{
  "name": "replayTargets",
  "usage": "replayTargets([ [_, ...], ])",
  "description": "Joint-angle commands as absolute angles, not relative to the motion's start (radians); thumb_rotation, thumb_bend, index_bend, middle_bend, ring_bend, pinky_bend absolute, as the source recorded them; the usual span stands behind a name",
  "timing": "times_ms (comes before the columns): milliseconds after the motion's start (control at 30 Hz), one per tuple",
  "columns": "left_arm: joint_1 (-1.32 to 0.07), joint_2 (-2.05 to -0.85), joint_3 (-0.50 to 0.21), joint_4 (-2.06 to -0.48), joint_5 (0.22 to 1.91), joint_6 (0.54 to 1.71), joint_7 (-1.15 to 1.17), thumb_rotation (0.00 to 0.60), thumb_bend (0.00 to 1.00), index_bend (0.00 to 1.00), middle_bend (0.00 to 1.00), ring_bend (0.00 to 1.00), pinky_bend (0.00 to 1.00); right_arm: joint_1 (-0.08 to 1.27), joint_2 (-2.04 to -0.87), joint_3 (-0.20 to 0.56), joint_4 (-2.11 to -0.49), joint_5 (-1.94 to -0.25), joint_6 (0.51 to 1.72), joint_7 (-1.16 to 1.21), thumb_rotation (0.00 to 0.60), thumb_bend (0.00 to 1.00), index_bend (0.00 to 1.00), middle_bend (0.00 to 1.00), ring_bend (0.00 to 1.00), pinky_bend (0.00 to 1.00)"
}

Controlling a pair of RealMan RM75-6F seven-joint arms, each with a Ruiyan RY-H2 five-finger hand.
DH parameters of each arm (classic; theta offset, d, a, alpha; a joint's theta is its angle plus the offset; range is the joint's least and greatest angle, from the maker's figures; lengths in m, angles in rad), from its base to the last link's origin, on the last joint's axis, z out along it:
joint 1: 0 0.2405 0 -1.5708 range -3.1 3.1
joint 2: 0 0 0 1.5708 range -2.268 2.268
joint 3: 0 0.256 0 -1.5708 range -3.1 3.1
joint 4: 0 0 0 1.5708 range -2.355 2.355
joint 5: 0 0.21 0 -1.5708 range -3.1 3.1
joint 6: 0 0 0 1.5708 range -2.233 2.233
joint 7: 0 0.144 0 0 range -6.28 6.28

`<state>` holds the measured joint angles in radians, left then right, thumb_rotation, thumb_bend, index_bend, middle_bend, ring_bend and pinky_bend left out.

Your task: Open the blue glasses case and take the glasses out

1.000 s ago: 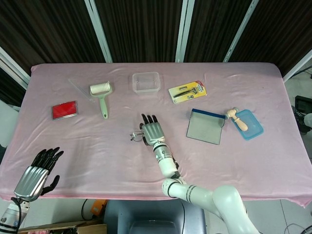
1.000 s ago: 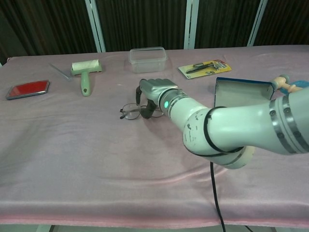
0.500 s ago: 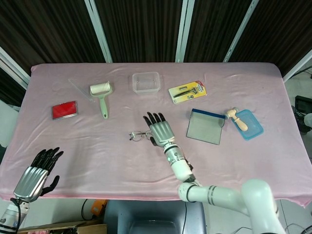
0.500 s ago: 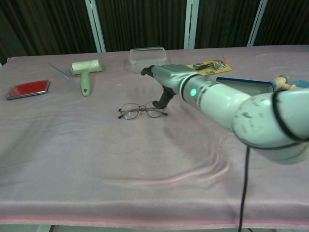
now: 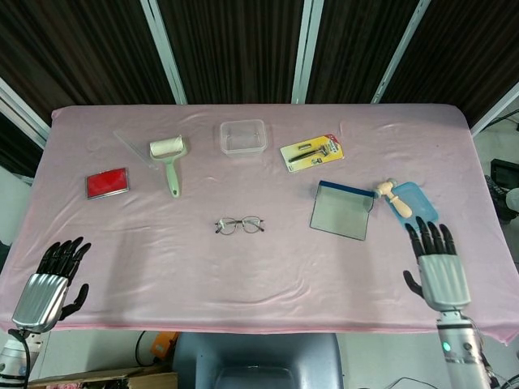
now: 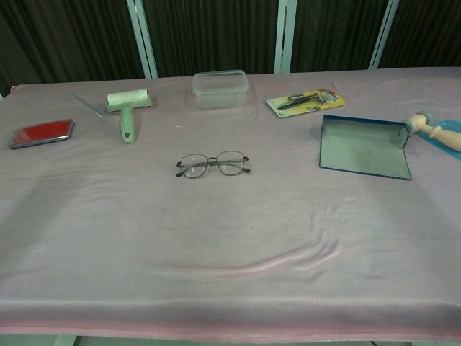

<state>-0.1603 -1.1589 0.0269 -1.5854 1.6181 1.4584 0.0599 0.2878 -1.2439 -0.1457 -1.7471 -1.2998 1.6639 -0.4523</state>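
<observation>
left hand [image 5: 49,284]: near-left table edge, head view only; fingers spread, holds nothing, touches no object.
red case [image 5: 107,182]: flat on the pink cloth [image 5: 162,251], far left, closed; also in chest view [image 6: 42,132].
clear strip [image 5: 134,151]: thin, lying diagonally just left of the lint roller; touching or not, can't tell.
lint roller [image 5: 169,158]: white roll, green handle pointing toward the near edge; right of the red case, apart from it. Chest view [image 6: 128,108].
glasses [image 5: 240,224]: out of the case, lying on the cloth about table centre, lenses side by side, temples folded behind. Well apart from both hands. Chest view [image 6: 212,164].
clear container [image 5: 242,136]: far side of the table, behind the glasses, upright, nothing visible inside. Chest view [image 6: 220,88].
razor pack [image 5: 311,152]: yellow card, lying flat and angled, right of the container. Chest view [image 6: 305,101].
blue glasses case [image 5: 342,209]: open, lid up at the far side, grey lining showing, interior bare. Right of the glasses, apart. Chest view [image 6: 366,146].
wooden tool [image 5: 394,198]: light wood handle, rests on a blue tray [image 5: 418,212], just right of the case.
right hand [image 5: 440,267]: near-right table edge, head view only; fingers spread and pointing up-table, holds nothing. Near the blue tray, not touching.
</observation>
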Motion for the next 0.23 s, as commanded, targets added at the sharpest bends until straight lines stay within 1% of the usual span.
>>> replayTargets([
  [33, -0.161, -1.158, 0.033, -1.584, 1.632, 1.459, 0.056, 0.600, 0.44, 0.00, 0.00, 0.00, 0.05, 0.170, -1.212, -0.204, -1.633, -1.438, 1.747, -0.281, 0.600, 0.40, 0.00, 0.00, 0.00, 0.00],
  [233, -0.157, -1.158, 0.039, -1.578, 1.651, 1.470, 0.051, 0.600, 0.44, 0.00, 0.00, 0.00, 0.05, 0.155, -1.198, -0.170, -1.640, -1.439, 1.695, -0.252, 0.600, 0.40, 0.00, 0.00, 0.00, 0.00],
])
